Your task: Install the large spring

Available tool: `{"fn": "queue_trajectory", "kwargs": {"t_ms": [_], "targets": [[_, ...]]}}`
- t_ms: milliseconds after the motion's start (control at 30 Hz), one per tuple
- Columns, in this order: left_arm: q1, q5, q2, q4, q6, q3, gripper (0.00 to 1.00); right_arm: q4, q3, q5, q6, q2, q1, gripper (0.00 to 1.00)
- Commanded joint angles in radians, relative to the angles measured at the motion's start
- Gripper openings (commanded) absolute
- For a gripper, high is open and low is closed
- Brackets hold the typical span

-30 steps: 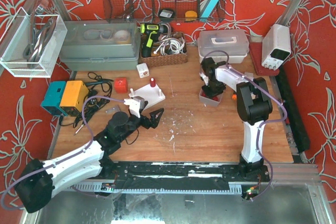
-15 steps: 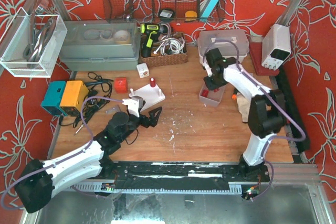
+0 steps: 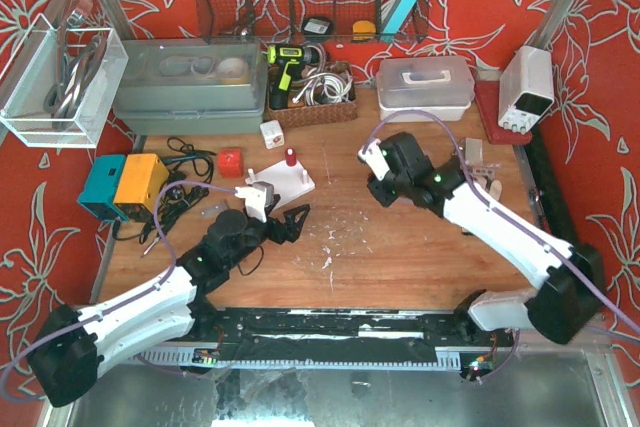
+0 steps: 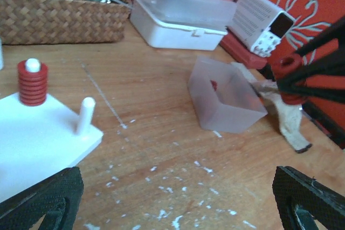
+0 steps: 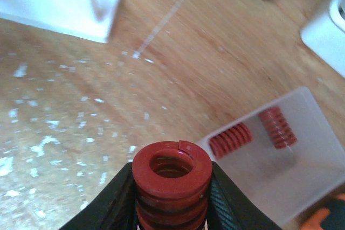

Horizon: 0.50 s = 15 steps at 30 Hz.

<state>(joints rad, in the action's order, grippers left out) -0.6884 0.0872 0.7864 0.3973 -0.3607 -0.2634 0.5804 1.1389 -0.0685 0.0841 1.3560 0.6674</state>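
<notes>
A large red coil spring (image 5: 171, 179) is clamped between the jaws of the right gripper (image 5: 172, 204), above the wooden table (image 3: 380, 257). Its bore is seen end-on from the right wrist. From the left wrist it looks roughly upright, so its long axis appears close to vertical.

The white flat base plate (image 4: 32, 138) lies to the left of this claw, apart from it across bare, white-flecked wood. On the plate a bare white peg (image 4: 84, 114) stands upright. Just beside it, farther back, a second peg is already filled by a smaller red spring (image 4: 32, 82). The bare peg is judged to be the seat for the held spring, so the bore would have to be brought over it and kept in line with it.

The left gripper (image 3: 294, 225) is nearer to the plate, at its near right side, but its jaws are spread wide and nothing is held.

A translucent plastic bin (image 4: 226, 100) with two more red springs (image 5: 232, 139) lies to the right, out of the path. The filled peg and the left claw are the things that crowd the approach.
</notes>
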Motion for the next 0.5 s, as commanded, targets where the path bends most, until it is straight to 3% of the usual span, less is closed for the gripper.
{"fn": "queue_trajectory", "kwargs": {"t_ms": [0, 67, 200, 467], "targets": [[-0.003, -0.084, -0.035, -0.096, -0.095, -0.074, 0.94, -0.243, -0.131, 0.060, 0.083, -0.162, 0.074, 0.00], [-0.003, -0.112, -0.052, -0.138, -0.139, -0.095, 0.94, -0.321, -0.189, 0.112, 0.090, -0.219, 0.098, 0.00], [0.000, -0.143, -0.080, -0.227, -0.195, -0.166, 0.81, -0.457, -0.294, 0.150, 0.119, -0.286, 0.169, 0.00], [0.000, -0.328, 0.043, -0.453, -0.110, -0.394, 0.62, -0.614, -0.410, 0.138, 0.174, -0.294, 0.253, 0.00]]}}
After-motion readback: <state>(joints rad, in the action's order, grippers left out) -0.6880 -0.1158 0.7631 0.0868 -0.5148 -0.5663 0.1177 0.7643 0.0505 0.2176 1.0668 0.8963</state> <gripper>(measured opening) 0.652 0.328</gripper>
